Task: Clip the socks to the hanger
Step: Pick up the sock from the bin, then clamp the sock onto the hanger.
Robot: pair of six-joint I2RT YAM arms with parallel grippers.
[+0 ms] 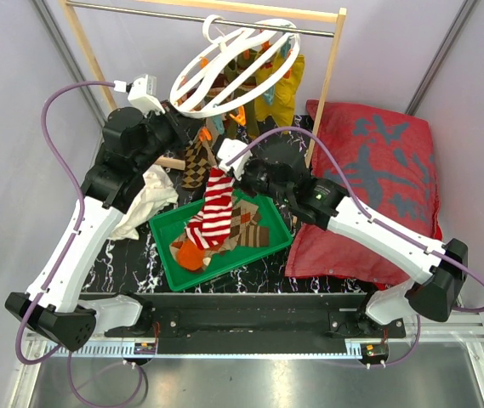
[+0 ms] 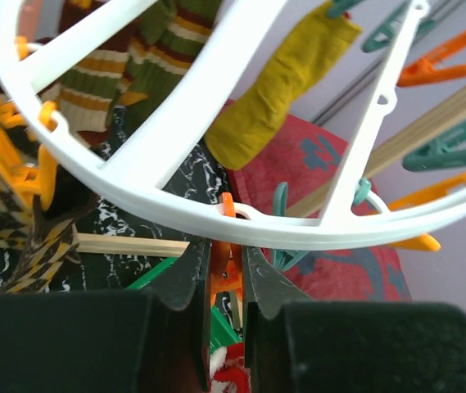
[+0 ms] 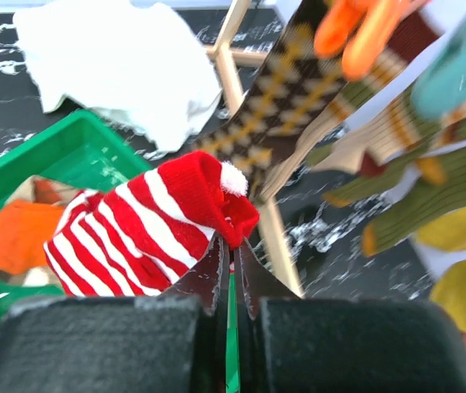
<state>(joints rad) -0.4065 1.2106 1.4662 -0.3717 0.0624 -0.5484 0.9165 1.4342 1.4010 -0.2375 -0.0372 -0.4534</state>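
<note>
Right gripper (image 3: 233, 250) pinches the soft, floppy striped sock (image 3: 134, 233) by its end; left gripper (image 2: 226, 250) squeezes an orange clip (image 2: 225, 280) on the light hanger (image 2: 175, 131), which likely sways.

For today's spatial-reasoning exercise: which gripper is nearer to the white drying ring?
Left. The left gripper sits just under the rim of the white drying ring, pinching an orange clip hanging from it. The right gripper is lower and apart from it, holding the red-and-white striped sock.
</note>
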